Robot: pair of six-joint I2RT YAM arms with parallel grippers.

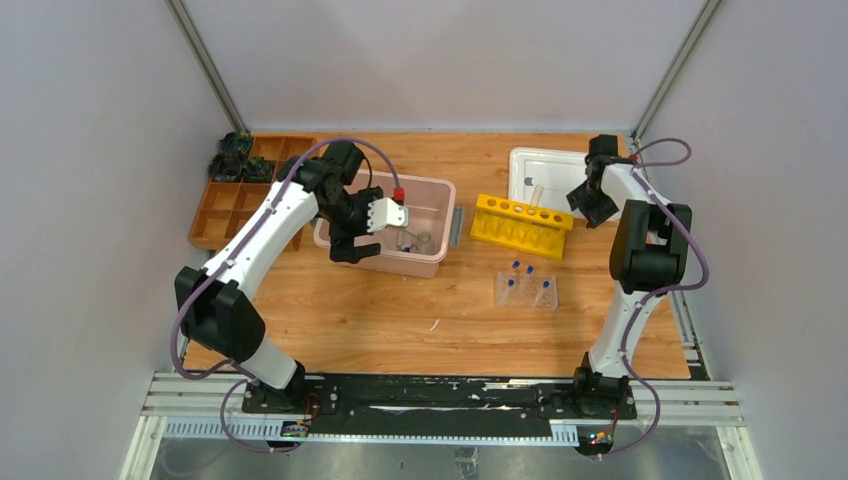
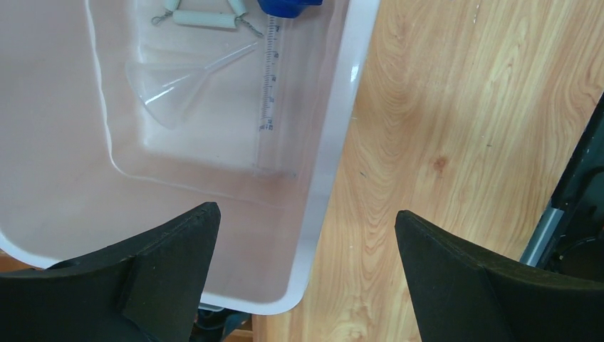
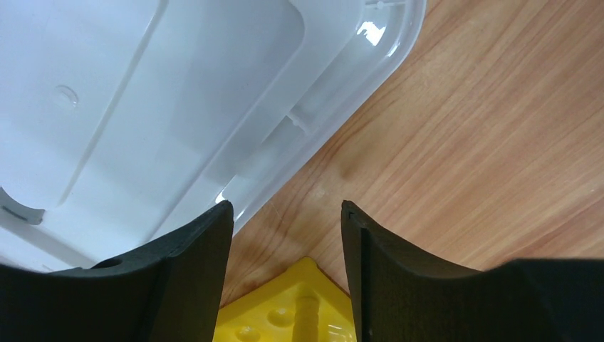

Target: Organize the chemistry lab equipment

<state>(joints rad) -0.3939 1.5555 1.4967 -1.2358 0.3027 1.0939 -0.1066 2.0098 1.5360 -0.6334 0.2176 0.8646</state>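
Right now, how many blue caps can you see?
5: four on vials in the clear tray, one on the graduated tube in the pink bin. The left arm may hide more.

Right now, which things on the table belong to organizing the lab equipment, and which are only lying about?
Job: clear funnel, graduated glass tube and pale triangle in the pink bin; yellow rack; blue-capped vials in their clear tray.
Lying about: brown wooden tray with its dark parts.
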